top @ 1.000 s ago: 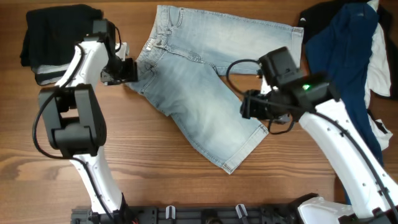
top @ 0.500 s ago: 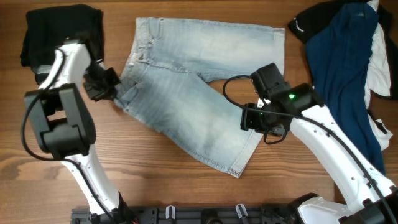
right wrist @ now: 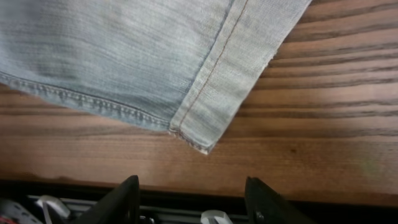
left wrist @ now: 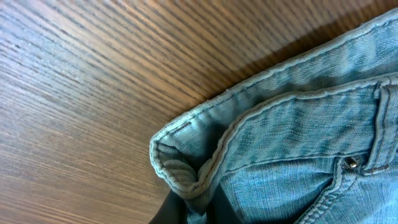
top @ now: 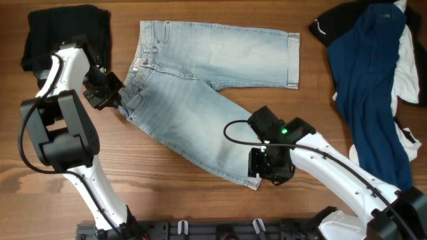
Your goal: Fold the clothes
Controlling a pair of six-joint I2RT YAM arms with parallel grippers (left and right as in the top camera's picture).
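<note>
The light-blue denim shorts (top: 200, 63) lie spread on the table, waistband to the left, one leg running right and the other slanting toward the front edge. My left gripper (top: 120, 101) is shut on the waistband's lower left corner; in the left wrist view the folded denim edge (left wrist: 186, 177) is pinched between the dark fingers (left wrist: 168, 214). My right gripper (top: 260, 172) hovers at the hem corner of the front leg. In the right wrist view that hem corner (right wrist: 199, 140) lies just beyond the open right gripper (right wrist: 191, 183), and nothing is between its fingers.
A folded black garment (top: 63, 33) sits at the back left, close behind the left arm. A heap of navy, black and white garments (top: 370, 73) covers the right side. The table's front edge and a rail (top: 220, 230) run right below the right gripper.
The left gripper has shut on the waistband corner and pulled the shorts leftward, turning them. The right arm has moved down toward the front leg's hem, and its jaws have narrowed somewhat.
</note>
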